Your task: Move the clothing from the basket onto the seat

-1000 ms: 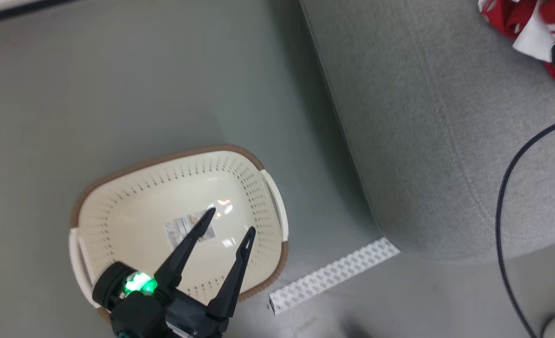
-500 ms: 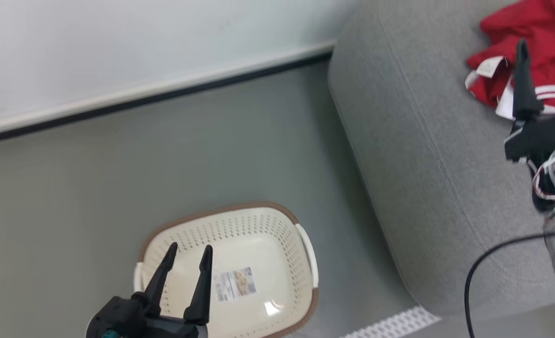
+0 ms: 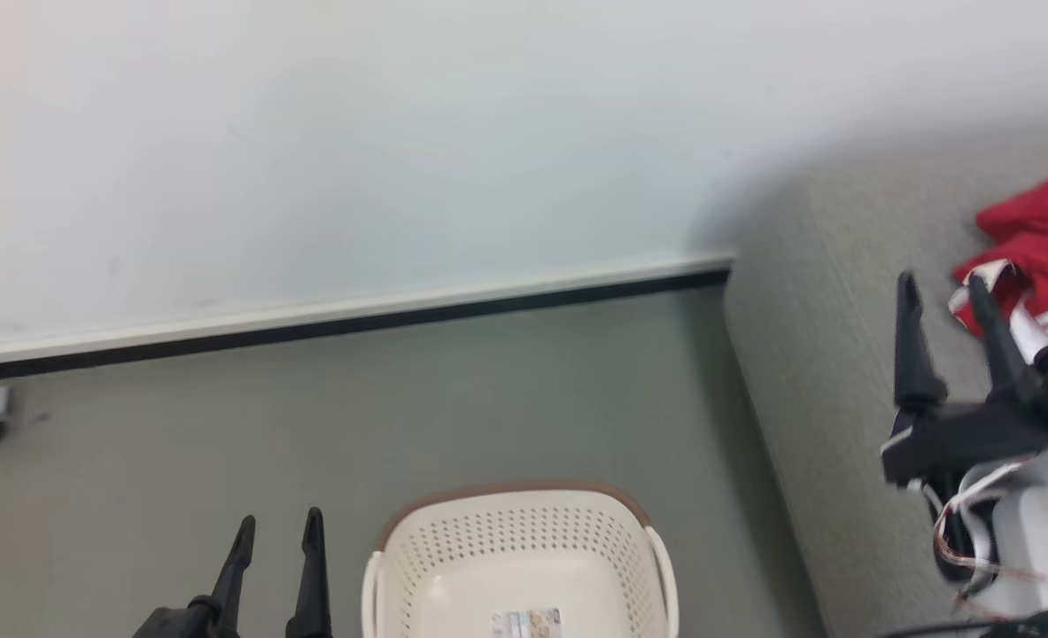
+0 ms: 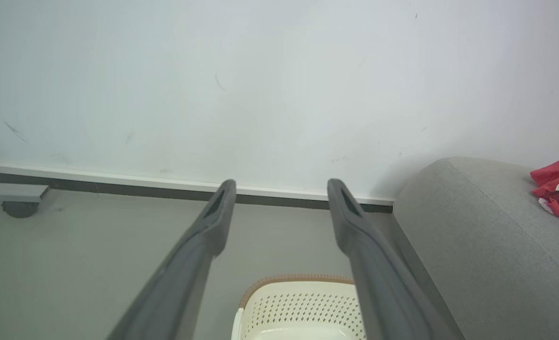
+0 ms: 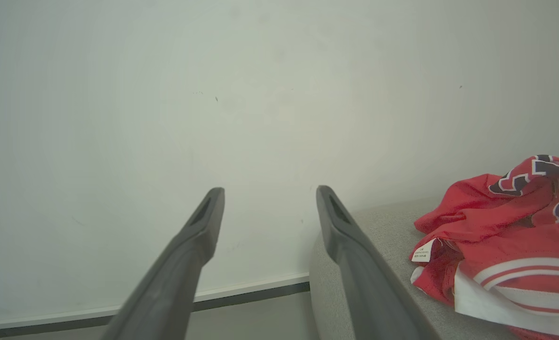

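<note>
One cream basket (image 3: 524, 489) stands on the floor (image 3: 488, 390) just beside one grey sofa (image 3: 825, 372), with one printed label (image 3: 526, 623) on its bottom. One heap of red clothing (image 3: 1037, 230) with white stripes lies on the sofa seat, well apart from the basket; how many garments make up the heap cannot be told. Two grippers show. The left gripper (image 3: 280, 518) hovers above the floor just left of the basket, its two fingers spread apart and holding nothing. The right gripper (image 3: 942, 282) hangs over the sofa near the heap, its two fingers likewise spread and empty.
</note>
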